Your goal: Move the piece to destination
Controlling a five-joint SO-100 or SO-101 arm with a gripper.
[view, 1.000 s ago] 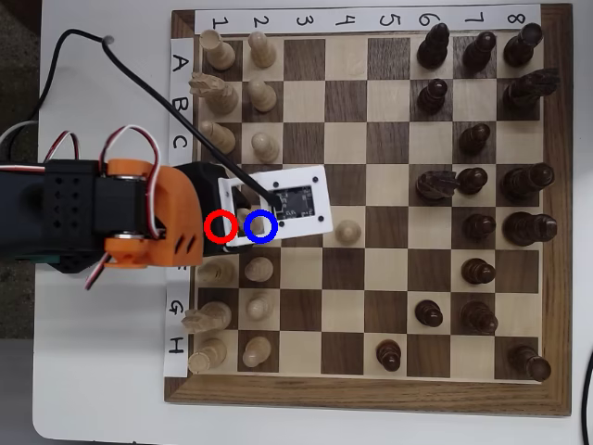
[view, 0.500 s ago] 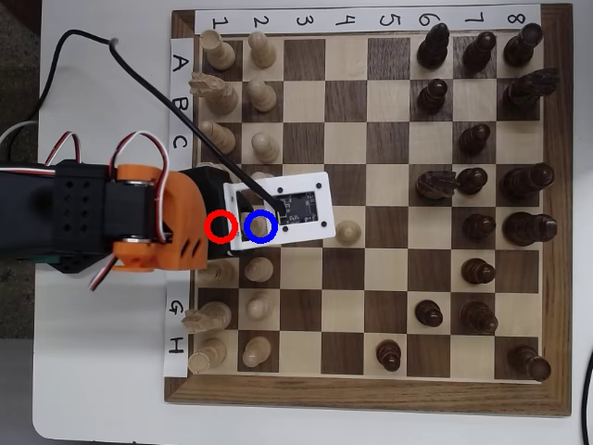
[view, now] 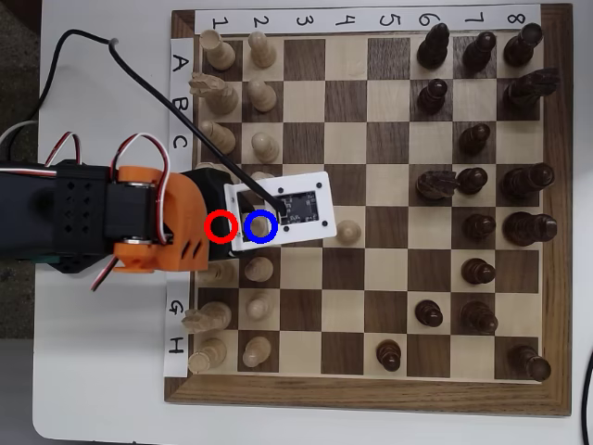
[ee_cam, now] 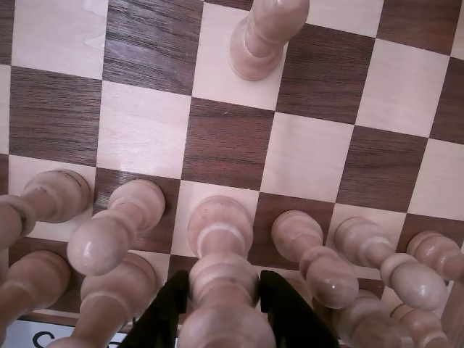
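Note:
In the wrist view the piece [ee_cam: 220, 239], pale cream with a wide round base, stands upright between my two black fingers [ee_cam: 172, 308]. My gripper [ee_cam: 223, 284] is shut on its upper body. Its base rests on a light square [ee_cam: 190, 196]. Seen from overhead, the destination is the blue ring [view: 261, 238] in column 2. A pale patch of the piece [view: 260, 226] shows inside the ring, under the white wrist plate [view: 296, 209]. The orange and black arm [view: 139, 218] reaches in from the left.
Pale pawns [ee_cam: 116, 232] [ee_cam: 312, 250] stand close on both sides of the piece. A lone pale pawn [view: 347, 232] stands two squares ahead. A red ring [view: 220, 227] marks the dark square behind. Dark pieces [view: 477, 227] fill the board's right side.
The arm shifted slightly to the right between the earliest frame and half a second ago. Since then nothing has visibly moved.

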